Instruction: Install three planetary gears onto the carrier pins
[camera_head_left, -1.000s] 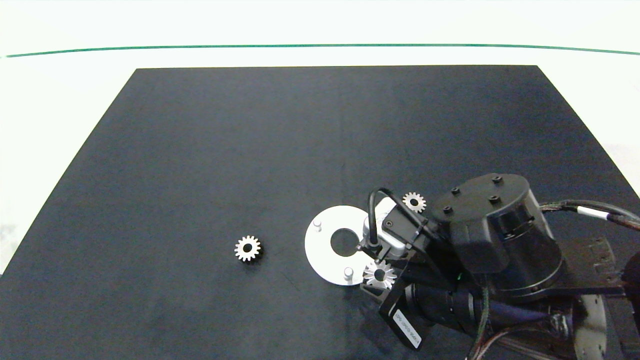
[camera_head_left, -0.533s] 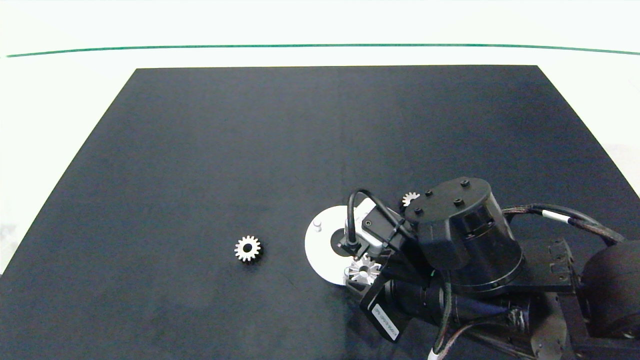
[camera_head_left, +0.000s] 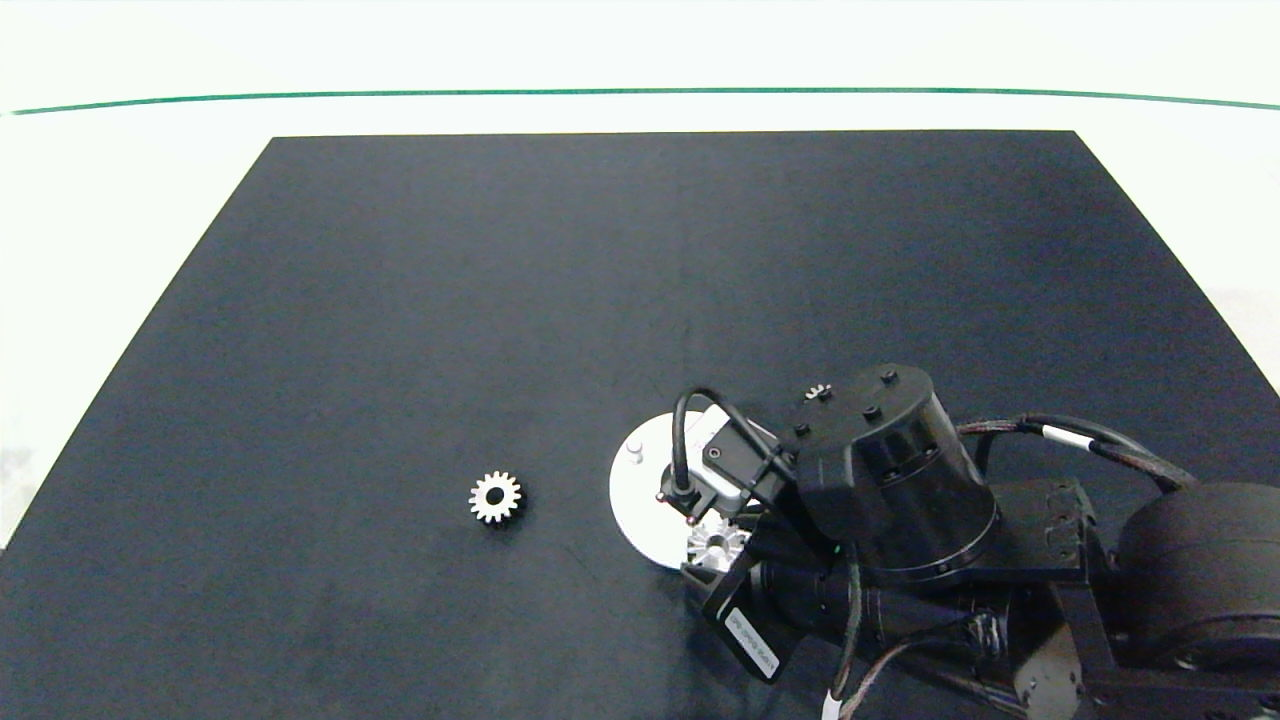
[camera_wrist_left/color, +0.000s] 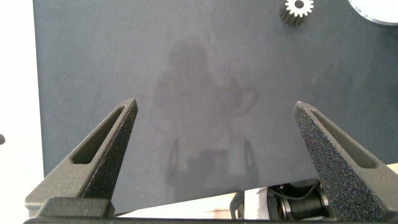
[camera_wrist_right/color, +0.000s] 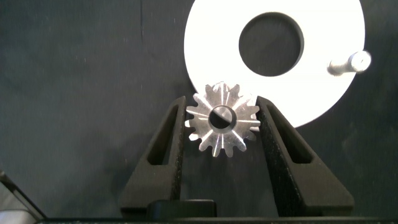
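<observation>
Presently the right hand (camera_wrist_right/color: 222, 124) is closed on a small silvery-grey toothed metal gear (camera_wrist_right/color: 222, 121), held flat over the near rim of the flat white round disc (camera_wrist_right/color: 323, 81), where a pin shows through its bore. Two short white pins stand bare. A second gear (camera_head_left: 495, 497) lies apart on the black bench (camera_head_left: 400, 300); a third (camera_head_left: 818, 391) peeks behind the arm. The left hand (camera_wrist_left/color: 217, 149) hangs wide open, empty.

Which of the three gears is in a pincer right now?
The gear at the disc's near edge, clamped in the right pincer. The other two lie loose on the mat.
</observation>
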